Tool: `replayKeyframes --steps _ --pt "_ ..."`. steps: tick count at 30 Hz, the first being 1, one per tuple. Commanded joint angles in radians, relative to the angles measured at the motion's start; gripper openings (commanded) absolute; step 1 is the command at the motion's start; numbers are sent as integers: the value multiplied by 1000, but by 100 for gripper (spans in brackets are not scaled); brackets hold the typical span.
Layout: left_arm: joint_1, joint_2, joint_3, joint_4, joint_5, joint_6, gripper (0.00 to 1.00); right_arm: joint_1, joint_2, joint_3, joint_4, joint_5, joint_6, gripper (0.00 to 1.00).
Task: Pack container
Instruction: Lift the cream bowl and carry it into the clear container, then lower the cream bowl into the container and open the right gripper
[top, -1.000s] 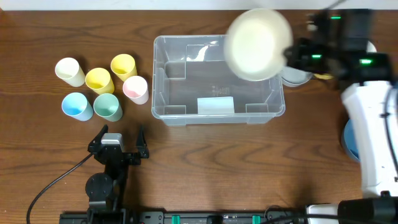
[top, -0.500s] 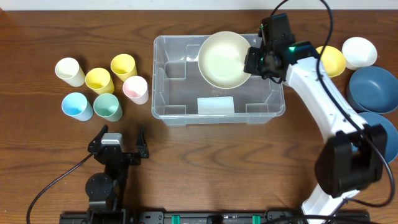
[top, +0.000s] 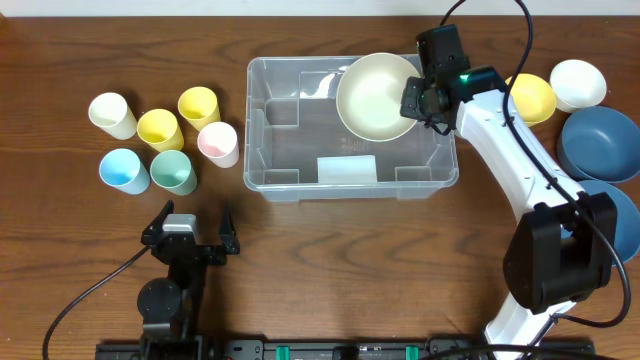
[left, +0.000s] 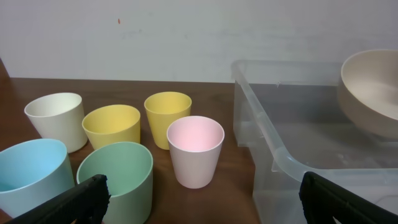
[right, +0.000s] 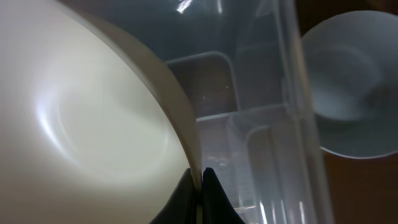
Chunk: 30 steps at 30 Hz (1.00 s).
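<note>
Right tool (top: 410, 100) is pinched shut on the rim of a cream bowl (top: 376, 95), which is held over the far right part of the container (top: 254, 150); whether the bowl touches the container's floor cannot be told. The container is set open side up at the middle of the worktop (top: 380, 260), with a pale label (top: 346, 168) near its front wall. Left tool (top: 192, 222) is spread wide with nothing in it, near the worktop's front edge. Six cups (top: 160, 128) are grouped left of the container. A yellow bowl (top: 532, 98), a white bowl (top: 578, 84) and two blue bowls (top: 598, 146) are placed to its right.
</note>
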Motion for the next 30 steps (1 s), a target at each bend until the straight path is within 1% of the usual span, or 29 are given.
replayKeyframes --steps 1,2,3,5,17,22,26,30 --pt "5 -4 -16 -36 14 17 98 8 -12 18 3 35 13 2" --pt "5 -4 -16 -36 14 17 98 8 -12 18 3 35 13 7" --pt "5 -4 -16 -36 14 17 98 8 -12 18 3 35 13 15" --pt "5 -4 -16 -36 14 17 98 8 -12 18 2 35 13 18" --pt "5 -4 -16 -36 14 17 98 8 -12 18 -3 31 2 16" --pt "5 -4 -16 -36 14 17 98 16 -13 25 -4 -130 -102 20" --pt "5 -4 -16 -36 14 17 98 55 -12 27 -14 -316 -217 18" --pt "5 -4 -16 -36 14 17 98 123 -12 27 -47 -324 -269 19"
